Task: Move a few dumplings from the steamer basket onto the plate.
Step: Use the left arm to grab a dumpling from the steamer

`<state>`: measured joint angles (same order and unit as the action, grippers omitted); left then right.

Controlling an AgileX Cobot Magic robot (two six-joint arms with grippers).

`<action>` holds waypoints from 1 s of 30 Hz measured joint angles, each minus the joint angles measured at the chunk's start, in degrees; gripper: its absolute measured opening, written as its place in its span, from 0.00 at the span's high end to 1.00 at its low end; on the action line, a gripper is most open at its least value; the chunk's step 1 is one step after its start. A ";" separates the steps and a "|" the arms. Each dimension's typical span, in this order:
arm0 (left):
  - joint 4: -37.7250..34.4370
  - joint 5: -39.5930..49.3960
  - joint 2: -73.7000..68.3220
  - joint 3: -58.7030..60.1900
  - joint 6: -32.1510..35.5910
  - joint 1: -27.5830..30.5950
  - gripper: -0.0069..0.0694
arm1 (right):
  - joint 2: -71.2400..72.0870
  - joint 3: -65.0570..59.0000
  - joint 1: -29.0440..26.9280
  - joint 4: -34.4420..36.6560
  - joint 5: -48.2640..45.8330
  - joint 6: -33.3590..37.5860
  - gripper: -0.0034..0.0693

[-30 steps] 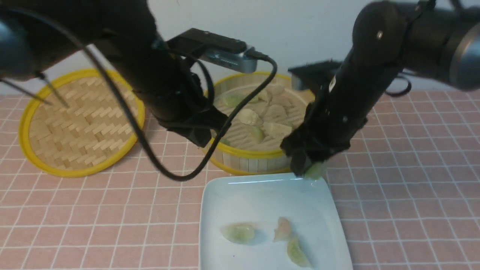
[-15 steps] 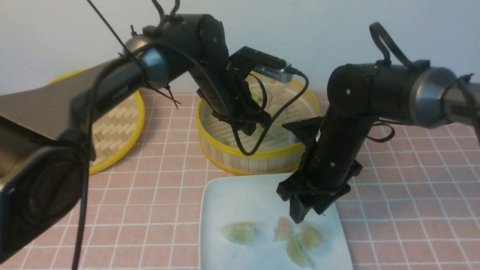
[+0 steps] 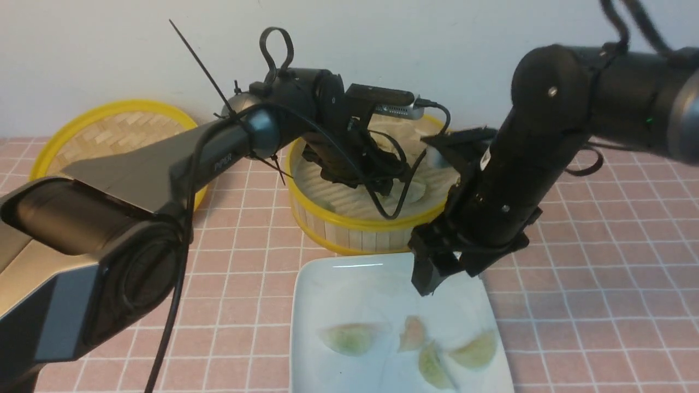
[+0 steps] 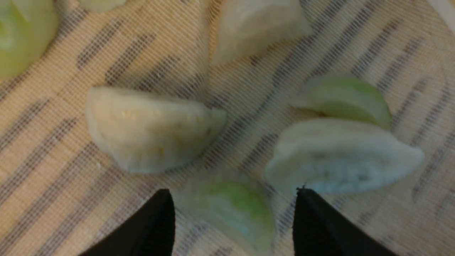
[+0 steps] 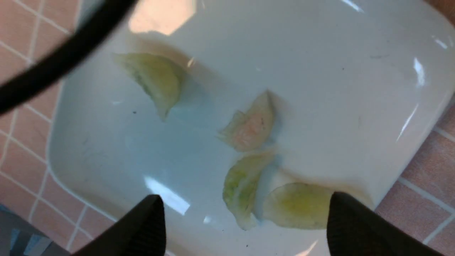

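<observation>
Front, left gripper point(image 3: 382, 183): lowered inside the steamer basket point(image 3: 349, 236).
Front, right gripper point(image 3: 431, 275): above the far edge of the plate point(image 3: 311, 295), which carries four dumplings point(image 3: 355, 338).
Writing: "PiPER" on the left arm point(image 3: 223, 160).
Left wrist: fingers point(image 4: 160, 224) spread either side of a pale green dumpling point(image 4: 234, 209).
Right wrist: fingers point(image 5: 153, 220) spread, holding nothing.
Change: the dumpling carried a second ago now lies near the plate's right edge.

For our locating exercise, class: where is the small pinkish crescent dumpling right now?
Front view: the small pinkish crescent dumpling lies on the glossy white square plate, a pale green dumpling to its left, a second green dumpling just nearer the camera.
</observation>
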<state>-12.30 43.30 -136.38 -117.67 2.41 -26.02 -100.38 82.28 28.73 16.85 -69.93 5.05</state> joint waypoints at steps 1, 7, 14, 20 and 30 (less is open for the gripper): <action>0.12 -0.41 -0.22 0.00 -0.12 0.00 0.38 | 1.07 0.00 0.00 0.00 -0.14 0.17 0.20; 2.49 -1.21 -1.65 -0.24 -0.94 0.00 0.45 | 10.40 0.00 0.00 0.00 -0.75 1.85 0.20; 3.13 -0.15 -1.88 -0.98 -1.21 -0.18 0.56 | 16.62 0.00 0.00 0.00 -0.04 2.04 0.20; 4.34 8.21 -1.65 -5.65 -0.77 -0.18 0.73 | 18.90 -0.11 0.00 0.00 0.14 2.04 0.20; 4.92 26.09 2.42 -16.80 -0.53 -0.18 0.74 | 20.67 -0.43 0.00 0.55 -1.47 2.04 0.20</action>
<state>-7.38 69.39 -133.96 -134.47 1.88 -26.21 -79.71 81.85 28.73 17.40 -71.40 7.09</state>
